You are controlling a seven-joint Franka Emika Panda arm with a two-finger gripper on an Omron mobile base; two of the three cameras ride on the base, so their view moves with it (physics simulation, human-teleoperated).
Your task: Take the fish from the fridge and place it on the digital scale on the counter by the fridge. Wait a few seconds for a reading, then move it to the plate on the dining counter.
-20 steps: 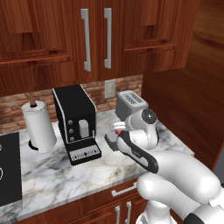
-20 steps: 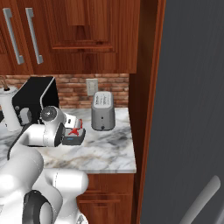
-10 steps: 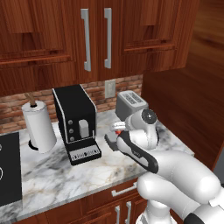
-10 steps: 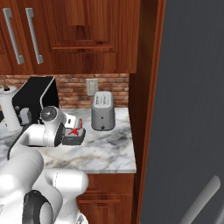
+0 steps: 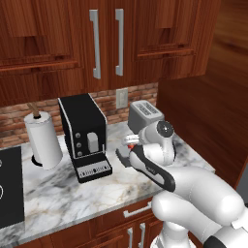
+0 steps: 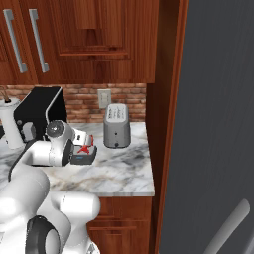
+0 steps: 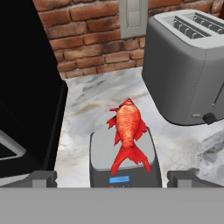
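The red-orange fish [image 7: 127, 131] lies flat on the dark grey digital scale [image 7: 105, 153], head toward the brick wall, tail toward me. In the right base view the fish [image 6: 85, 149] rests on the scale [image 6: 83, 159] just in front of my wrist. My gripper [image 7: 113, 178] is open, its fingertips [image 7: 43, 177] spread wide to either side of the scale and not touching the fish. The fridge [image 6: 213, 124] shows as a tall grey door at the right.
A silver toaster [image 7: 188, 61] stands right of the scale, and a black coffee machine [image 7: 26, 87] stands close on its left. A paper towel roll [image 5: 42, 140] and a black cooktop [image 5: 9, 189] sit further left. Wooden cabinets hang above the marble counter [image 6: 124, 171].
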